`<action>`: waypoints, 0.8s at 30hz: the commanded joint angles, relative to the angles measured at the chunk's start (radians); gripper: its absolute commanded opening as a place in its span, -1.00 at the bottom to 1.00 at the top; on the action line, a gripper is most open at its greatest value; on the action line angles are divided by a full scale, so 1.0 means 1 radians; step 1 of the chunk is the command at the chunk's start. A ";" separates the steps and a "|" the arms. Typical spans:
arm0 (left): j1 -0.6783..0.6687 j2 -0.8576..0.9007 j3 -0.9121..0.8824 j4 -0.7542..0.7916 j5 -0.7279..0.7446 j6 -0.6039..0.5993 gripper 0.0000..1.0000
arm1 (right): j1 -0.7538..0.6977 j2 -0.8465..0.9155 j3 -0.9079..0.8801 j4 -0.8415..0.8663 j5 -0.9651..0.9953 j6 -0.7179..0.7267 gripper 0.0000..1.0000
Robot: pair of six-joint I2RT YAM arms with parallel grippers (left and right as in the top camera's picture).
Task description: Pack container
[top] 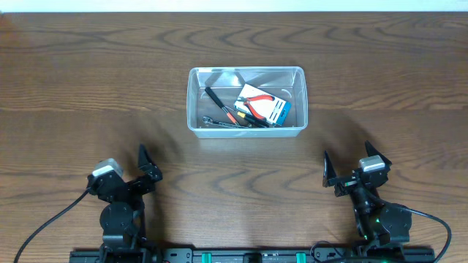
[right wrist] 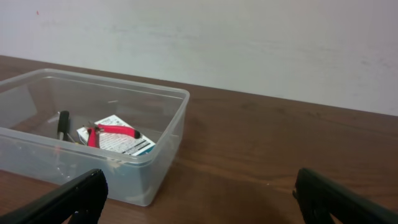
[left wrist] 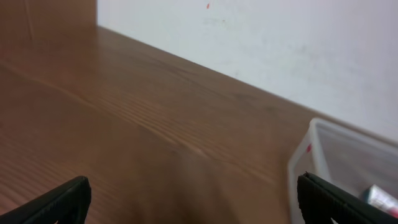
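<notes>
The clear plastic container stands on the wooden table at centre back. Inside lie red-handled pliers on a small blue-and-white box, a black-handled tool and other small hand tools. The right wrist view shows the container at the left with the pliers inside. The left wrist view shows only its corner at the right. My left gripper is open and empty near the front left. My right gripper is open and empty near the front right.
A white wall runs behind the table's far edge. The arm bases and cables sit along the front edge. Bare wood lies between the grippers and the container.
</notes>
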 commanded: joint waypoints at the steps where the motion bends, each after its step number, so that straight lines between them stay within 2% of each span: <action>1: -0.004 -0.008 0.000 0.005 0.002 0.169 0.96 | -0.010 -0.009 -0.002 -0.002 0.003 -0.013 0.99; 11: 0.023 -0.008 -0.037 0.006 0.126 0.213 0.96 | -0.010 -0.009 -0.002 -0.002 0.003 -0.013 0.98; 24: 0.026 -0.006 -0.037 -0.006 0.127 0.212 0.96 | -0.010 -0.009 -0.002 -0.003 0.003 -0.013 0.98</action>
